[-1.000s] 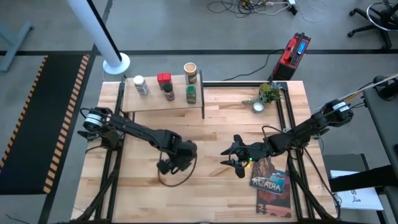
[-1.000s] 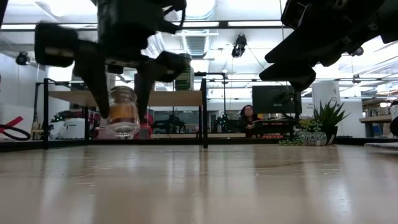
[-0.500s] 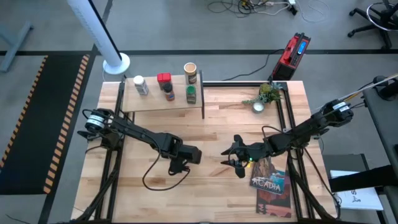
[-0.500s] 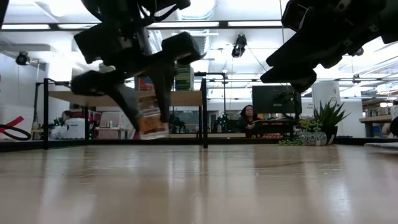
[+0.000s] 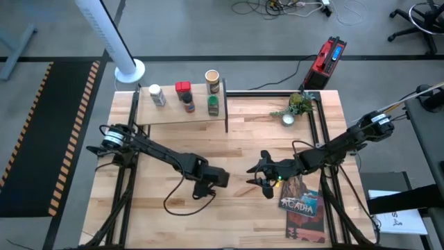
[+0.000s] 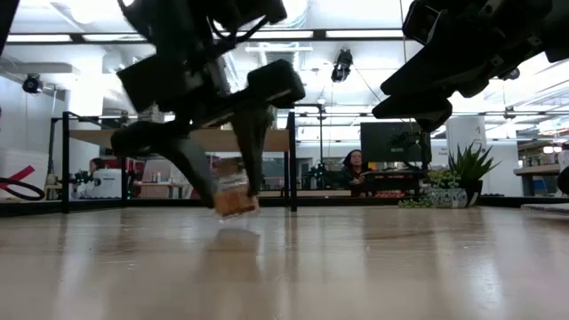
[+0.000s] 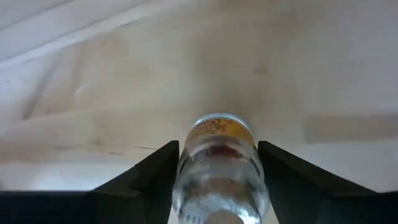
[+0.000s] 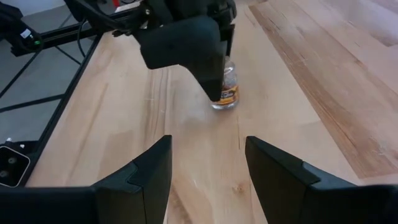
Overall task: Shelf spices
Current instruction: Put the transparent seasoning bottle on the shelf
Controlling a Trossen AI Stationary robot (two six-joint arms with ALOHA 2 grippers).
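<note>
From above, the shelf [image 5: 182, 104] stands at the far left part of the tabletop [image 5: 243, 149]. Five spices sit on it: a white-capped jar [image 5: 157, 95], a red tin [image 5: 182, 87], a dark-capped brown jar [image 5: 189, 103], a green-lidded jar [image 5: 213, 105] and a tan canister [image 5: 212, 80]. They stand close together, upright. A small plant [image 5: 298, 105] is at the far right, and a book [image 5: 304, 199] lies at the near right edge. The left gripper [image 5: 216, 178] is low over the middle of the tabletop, with bare wood all around it. The right gripper [image 5: 261, 171] waits near it, just beside the book.

From table height, the left gripper [image 6: 224, 182] holds a small clear jar [image 6: 235, 188] between its fingers. The jar has orange stuff in it. It leans a little and sits at or just over the wood; I cannot tell if it touches. The shelf legs and the plant [image 6: 467, 173] are far behind. A person [image 6: 355, 169] sits in the room beyond.

In the left wrist view, the two fingers [image 7: 149, 177] press on both sides of the clear jar [image 7: 219, 165]. Its long way points out from the gripper toward the wood.

In the right wrist view, the right fingers [image 8: 152, 174] are spread wide with nothing between them. The clear jar [image 8: 227, 89] stands ahead under the left gripper, with open wood around.
</note>
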